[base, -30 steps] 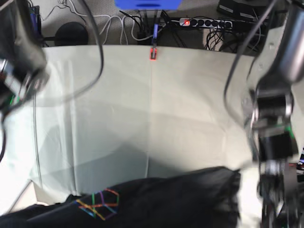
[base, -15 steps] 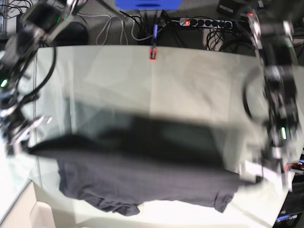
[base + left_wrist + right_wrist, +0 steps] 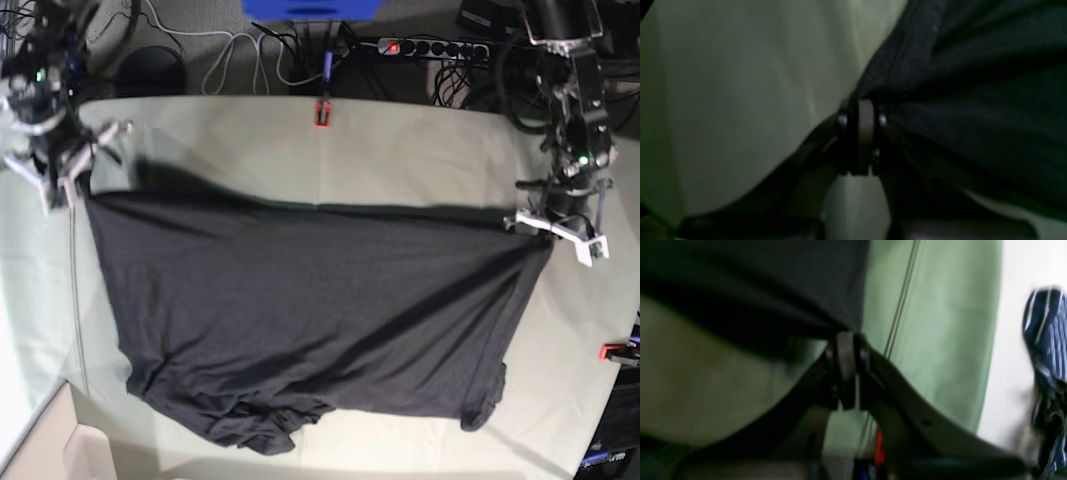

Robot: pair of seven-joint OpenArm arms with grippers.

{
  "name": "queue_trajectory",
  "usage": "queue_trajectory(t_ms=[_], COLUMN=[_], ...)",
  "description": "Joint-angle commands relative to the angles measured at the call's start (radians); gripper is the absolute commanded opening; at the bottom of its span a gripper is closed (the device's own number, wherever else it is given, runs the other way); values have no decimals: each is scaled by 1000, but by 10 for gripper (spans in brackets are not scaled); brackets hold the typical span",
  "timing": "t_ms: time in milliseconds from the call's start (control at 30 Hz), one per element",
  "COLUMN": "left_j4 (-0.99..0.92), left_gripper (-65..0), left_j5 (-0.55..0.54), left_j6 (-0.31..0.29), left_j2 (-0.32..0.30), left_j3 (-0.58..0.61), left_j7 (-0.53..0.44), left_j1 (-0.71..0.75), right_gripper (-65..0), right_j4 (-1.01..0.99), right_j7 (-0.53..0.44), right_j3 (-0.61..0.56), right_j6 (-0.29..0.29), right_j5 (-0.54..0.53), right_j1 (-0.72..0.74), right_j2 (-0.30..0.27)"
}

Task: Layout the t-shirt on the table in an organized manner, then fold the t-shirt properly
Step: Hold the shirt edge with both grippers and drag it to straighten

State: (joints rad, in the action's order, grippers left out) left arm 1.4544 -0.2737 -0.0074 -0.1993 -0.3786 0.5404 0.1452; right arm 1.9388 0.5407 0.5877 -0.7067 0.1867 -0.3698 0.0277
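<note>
- Base view: power strip (image 3: 432, 47) and cables (image 3: 250, 55) along the top edge behind the table (image 3: 400, 150); blue box (image 3: 311, 8) at top centre; red clamp (image 3: 322, 113) at the table's far edge, another clamp (image 3: 615, 351) at right edge.
- Right wrist view: striped blue cloth (image 3: 1045, 340) at far right, off the table.
- Nothing lies on the shirt (image 3: 300, 320) or between the two arms.
- Shirt fills the frame middle, plain dark side up, top edge stretched in a line from upper left to right middle; lower hem bunched and wrinkled at bottom centre, a sleeve curled at lower right.
- Right gripper (image 3: 62, 185), upper left of base view, fingers pinched closed on the shirt's corner; wrist view shows fabric (image 3: 756, 283) running up and left from the closed tips (image 3: 846, 340).
- Left gripper (image 3: 545, 222), right middle, also clamped tight on the opposite corner; wrist view shows fabric (image 3: 973, 83) spreading right from the tips (image 3: 862, 110).
- Shirt hangs taut between both grips, body draped on the table below them.
</note>
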Motion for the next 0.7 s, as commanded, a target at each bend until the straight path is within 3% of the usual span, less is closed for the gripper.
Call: queue_trajectory(t_ms=[0, 133, 433, 667], left_j4=[24, 35, 32, 26], left_gripper=[-649, -649, -649, -649], left_j5=[3, 3, 3, 3], left_j6=[2, 2, 2, 2], left_j2=[-18, -24, -16, -4], left_j3=[-6, -7, -130, -122], left_j7=[-27, -29, -21, -21], left_j1=[6, 50, 100, 141], right_gripper=[-650, -650, -650, -650], right_j4=[35, 50, 46, 37], right_j7=[-24, -24, -24, -24], right_j3=[4, 27, 137, 131], right_j6=[9, 9, 9, 9], right_j5=[-16, -16, -14, -16], right_j1=[-13, -59, -71, -120], right_j2=[-5, 22, 16, 22])
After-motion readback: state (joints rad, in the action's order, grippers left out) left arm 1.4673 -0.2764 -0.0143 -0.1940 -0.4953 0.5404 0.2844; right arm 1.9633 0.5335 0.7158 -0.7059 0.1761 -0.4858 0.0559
